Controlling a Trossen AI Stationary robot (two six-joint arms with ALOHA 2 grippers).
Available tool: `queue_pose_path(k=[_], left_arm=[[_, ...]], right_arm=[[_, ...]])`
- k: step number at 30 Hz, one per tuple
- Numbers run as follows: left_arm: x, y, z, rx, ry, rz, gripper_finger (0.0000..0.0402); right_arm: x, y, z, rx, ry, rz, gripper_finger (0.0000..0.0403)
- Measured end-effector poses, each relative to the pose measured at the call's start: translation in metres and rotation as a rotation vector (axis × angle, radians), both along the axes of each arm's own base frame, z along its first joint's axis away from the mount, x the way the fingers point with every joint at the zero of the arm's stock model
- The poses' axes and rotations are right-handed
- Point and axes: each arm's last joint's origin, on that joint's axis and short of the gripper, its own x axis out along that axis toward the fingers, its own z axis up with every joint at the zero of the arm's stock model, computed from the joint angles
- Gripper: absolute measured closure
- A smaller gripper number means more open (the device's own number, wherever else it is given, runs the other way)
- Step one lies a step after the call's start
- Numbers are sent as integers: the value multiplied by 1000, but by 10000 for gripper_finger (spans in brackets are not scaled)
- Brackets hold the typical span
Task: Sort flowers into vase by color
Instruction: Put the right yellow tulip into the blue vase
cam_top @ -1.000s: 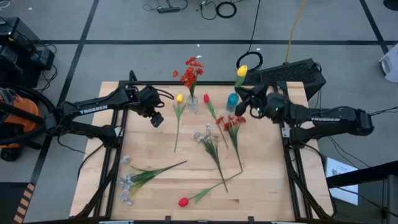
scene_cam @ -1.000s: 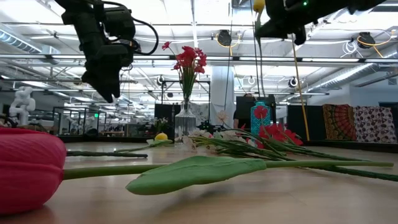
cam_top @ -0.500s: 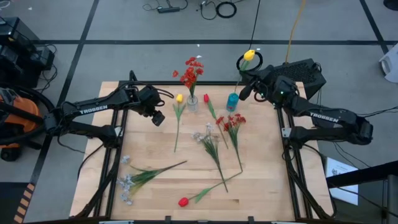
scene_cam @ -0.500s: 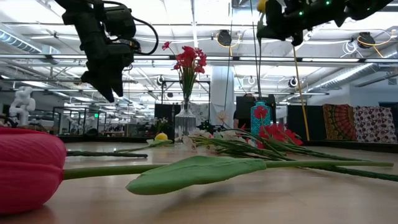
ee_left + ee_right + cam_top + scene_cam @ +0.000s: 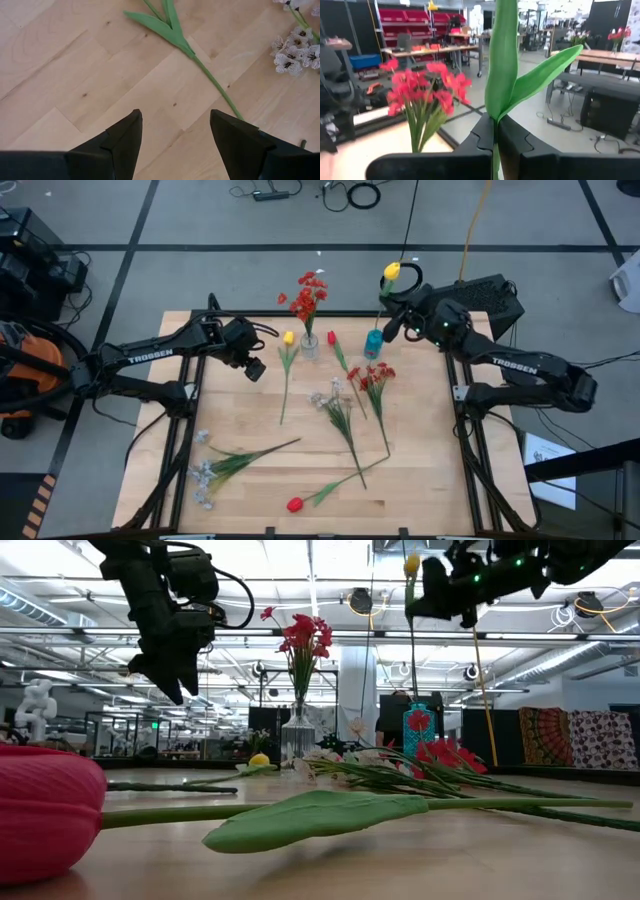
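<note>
My right gripper [image 5: 392, 326] is shut on a yellow tulip [image 5: 390, 273] and holds it upright over the teal vase [image 5: 374, 342]; in the low view its stem [image 5: 412, 650] reaches down to that vase [image 5: 419, 730]. A clear vase [image 5: 309, 346] holds red flowers [image 5: 308, 292]. Lying on the table are a yellow tulip [image 5: 288, 338], a red tulip [image 5: 331, 337], a red cluster [image 5: 372, 375], a white spray [image 5: 335, 395], a grey-white spray [image 5: 205, 475] and a red tulip [image 5: 294, 504]. My left gripper [image 5: 250, 366] hovers open above the table's left part. My right gripper pinches the yellow tulip's stem [image 5: 495, 131] between its two fingers, just below the leaves [image 5: 502, 60]. The fingers lie across the stem, coming level from the table's right side. The tulip is lifted clear and upright, bloom [image 5: 411, 565] above the gripper, stem hanging below toward the teal vase.
The two vases stand close together near the table's far edge. Loose stems cross the table's middle [image 5: 350, 435] and near left [image 5: 250, 455]. Bare wood [image 5: 430, 470] shows on the near right. Below my left gripper lie a green stem [image 5: 210, 75] and white blossoms [image 5: 295, 47].
My right gripper has carried the yellow tulip toward the table's far edge and slightly left, to above the teal vase. The tulip has stayed upright, its bloom now farther toward the far edge and its stem over the vase. The left arm has kept still.
</note>
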Motion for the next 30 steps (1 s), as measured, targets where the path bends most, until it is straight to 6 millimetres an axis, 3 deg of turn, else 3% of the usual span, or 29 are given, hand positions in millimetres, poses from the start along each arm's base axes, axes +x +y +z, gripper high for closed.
queue_pose_path(k=[16, 22, 30], left_arm=[[0, 0, 0, 0, 0, 0, 162], [0, 0, 0, 0, 1, -1, 162], [0, 0, 0, 3, 2, 2, 162]], right_arm=[[-10, 6, -59, 32, 1, -4, 394], [-10, 6, -66, 109, 24, -7, 363], [-12, 10, -78, 218, 105, -4, 289]])
